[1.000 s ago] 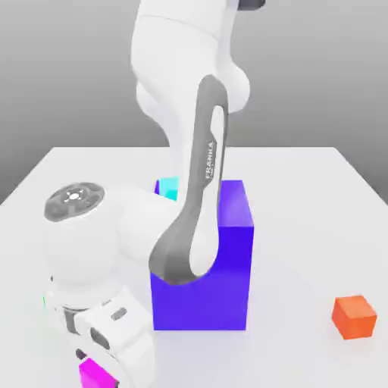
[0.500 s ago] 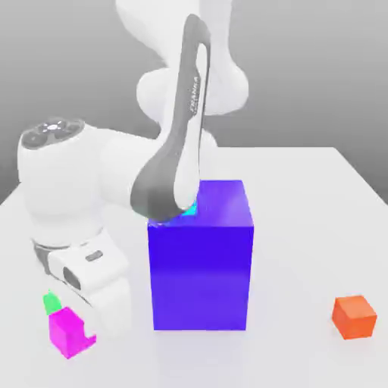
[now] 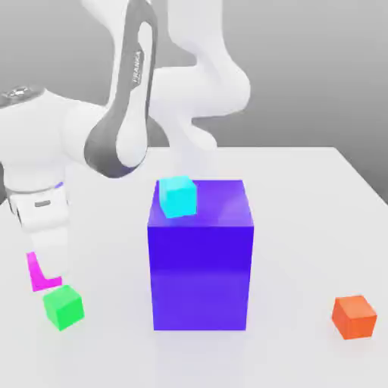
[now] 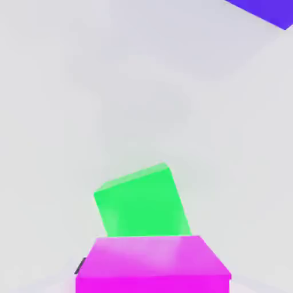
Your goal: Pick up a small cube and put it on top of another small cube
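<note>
Gripping the magenta cube (image 3: 39, 273) (image 4: 153, 264), claw (image 3: 45, 282) raised off the counter (image 3: 303, 197), green cube (image 3: 63, 306) (image 4: 143, 201) just beside and below the claw, blue-violet block (image 3: 201, 258) near.

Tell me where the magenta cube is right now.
The magenta cube is at the exterior view's far left, carried at the arm's hand just above and beside the green cube, well left of the big blue block.

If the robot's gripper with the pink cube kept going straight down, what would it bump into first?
Probably the green cube. The hand view looks past the held magenta cube at it just beyond. In the exterior view the magenta cube sits slightly off to the side, so it might clip an edge or meet the table.
</note>
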Available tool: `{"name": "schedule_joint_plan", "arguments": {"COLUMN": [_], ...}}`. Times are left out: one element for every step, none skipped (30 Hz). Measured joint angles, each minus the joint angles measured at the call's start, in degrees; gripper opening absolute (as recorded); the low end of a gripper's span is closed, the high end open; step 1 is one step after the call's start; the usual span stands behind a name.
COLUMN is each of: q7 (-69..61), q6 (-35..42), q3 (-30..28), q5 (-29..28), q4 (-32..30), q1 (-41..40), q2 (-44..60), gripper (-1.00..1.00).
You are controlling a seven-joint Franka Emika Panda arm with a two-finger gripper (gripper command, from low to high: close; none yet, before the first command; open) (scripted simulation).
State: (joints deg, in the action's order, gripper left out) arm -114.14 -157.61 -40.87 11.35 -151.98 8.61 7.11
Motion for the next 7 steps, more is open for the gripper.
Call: {"name": "schedule_joint_plan", "arguments": {"q7": [-1.65,-3.29,-4.91,-6.52,-8.05,-8.05,-8.05], "q6": [-0.69,-1.40,-2.08,-2.75,-3.37,-3.37,-3.37], "q3": [1.07,2.43,3.94,5.55,7.14,7.13,7.13], "q5": [2.29,4.55,6.78,9.00,11.09,11.09,11.09], "q4": [0.14,0.27,0.43,0.59,0.76,0.76,0.76], "q1": [-0.64,-1.56,-2.64,-3.83,-5.01,-5.01,-5.01], "q2": [1.24,2.45,3.66,4.86,5.99,5.99,5.99], "gripper": [-1.00,-1.00,-1.00,-1.00,1.00,1.00,1.00]}}
